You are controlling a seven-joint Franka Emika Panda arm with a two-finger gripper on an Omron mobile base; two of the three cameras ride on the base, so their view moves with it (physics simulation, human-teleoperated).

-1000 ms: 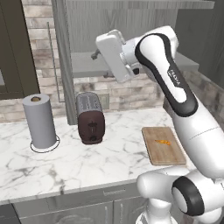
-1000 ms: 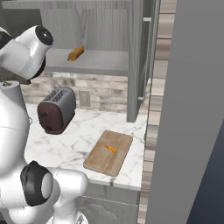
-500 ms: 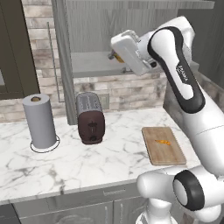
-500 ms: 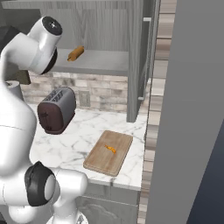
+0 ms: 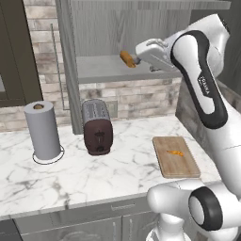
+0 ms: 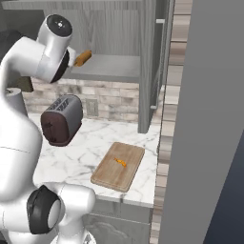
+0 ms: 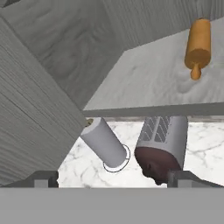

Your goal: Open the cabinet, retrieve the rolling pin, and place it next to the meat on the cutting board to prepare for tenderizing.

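Since 1 second ago, the white arm has swung rightward and up, from above the toaster to the edge of the open cabinet's shelf, so the gripper [image 5: 140,57] now sits just beside the rolling pin. The fingers stand wide apart, holding nothing.

The cabinet [image 5: 101,33] is grey wood grain, its doors swung open. 1 rolling pin [image 5: 126,59], tan-orange with stub handles, lies on the grey shelf [image 5: 101,69] inside; from the hand view it sits at the upper right, well apart from both fingertips [image 7: 43,179], on the shelf's pale surface [image 7: 153,83].

Below the shelf, the white marble counter [image 5: 70,174] carries 1 dark brown and silver toaster [image 5: 97,126], 1 upright paper towel roll [image 5: 43,130] on a ring base, and 1 light brown cutting board [image 5: 176,156]. 1 tiny orange scrap of meat [image 5: 175,152] rests near the board's middle. The toaster stands between the roll and the board, each apart from the others. The open left door's edge [image 5: 66,66] drops in front of the wall between roll and toaster.

Behind the counter is a grey-brown brick backsplash [image 5: 141,96]. A dark brown cabinet [image 5: 16,52] hangs at far left. In the right base view, the other open door [image 6: 148,66] stands edge-on above the board [image 6: 118,167], and a tall grey panel [image 6: 205,124] fills the right side.
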